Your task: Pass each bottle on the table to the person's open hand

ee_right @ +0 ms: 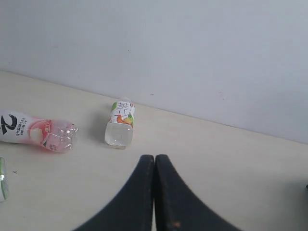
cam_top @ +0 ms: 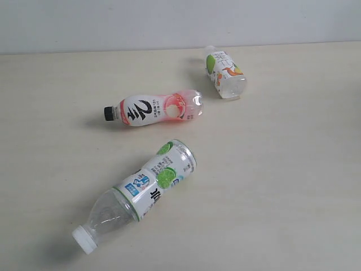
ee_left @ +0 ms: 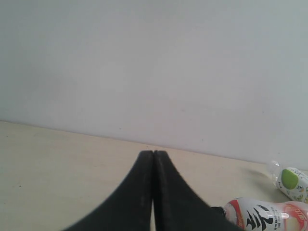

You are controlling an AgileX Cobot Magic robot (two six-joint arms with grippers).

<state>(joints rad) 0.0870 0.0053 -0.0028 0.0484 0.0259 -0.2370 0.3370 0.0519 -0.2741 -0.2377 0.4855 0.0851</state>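
Three bottles lie on their sides on the table (cam_top: 293,186). The pink-white bottle with a black cap (cam_top: 153,109) rests in the middle, also visible as the pink-white bottle (ee_left: 269,215) and the pink-white bottle (ee_right: 33,132). The green-lime white-capped bottle (cam_top: 141,190) lies nearest the front. The green-orange bottle (cam_top: 224,72) lies at the back, seen too as the green-orange bottle (ee_right: 120,123) and the green-orange bottle (ee_left: 290,179). The blue-white bottle and the person's open hand are out of view. My left gripper (ee_left: 153,153) and right gripper (ee_right: 155,157) are both shut and empty, away from the bottles.
A plain pale wall (cam_top: 169,22) stands behind the table's far edge. Neither arm shows in the exterior view.
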